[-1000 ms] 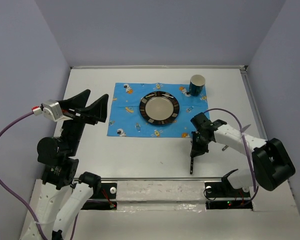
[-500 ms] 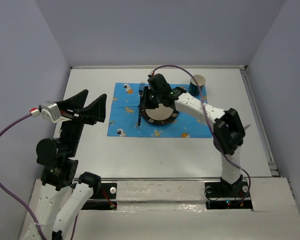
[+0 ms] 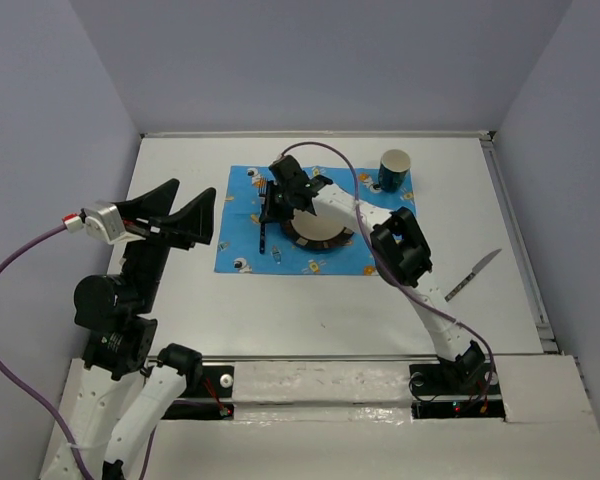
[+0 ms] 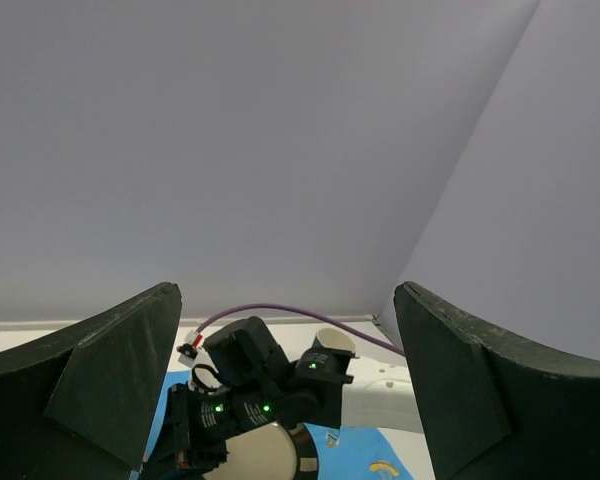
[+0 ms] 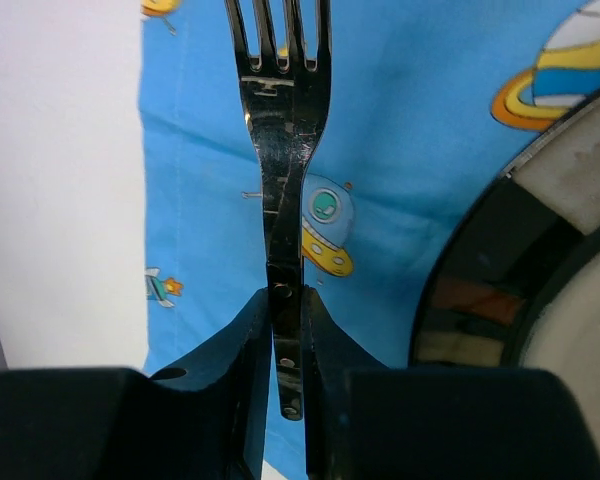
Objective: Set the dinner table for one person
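Note:
My right gripper [image 3: 271, 203] is shut on a black fork [image 3: 263, 238] and holds it low over the left part of the blue space-print mat [image 3: 242, 252], left of the dark-rimmed plate [image 3: 325, 232]. In the right wrist view the fork [image 5: 283, 150] is clamped by its handle in my right gripper [image 5: 286, 300], tines pointing away, with the mat [image 5: 210, 150] under it and the plate [image 5: 540, 280] at the right. A blue cup [image 3: 394, 170] stands at the mat's far right corner. A knife [image 3: 472, 276] lies on the white dinner table [image 3: 310, 310]. My left gripper [image 3: 193, 192] is open, raised at the left.
The left wrist view shows the open left gripper [image 4: 285, 330] looking across at the right arm, the cup [image 4: 335, 340] and the plate [image 4: 265, 458]. Grey walls enclose the table on three sides. The right arm stretches across the mat and over the plate.
My right gripper carried the fork from the table's front right, across the plate, to the left part of the mat. The knife is now uncovered. The left arm has not moved.

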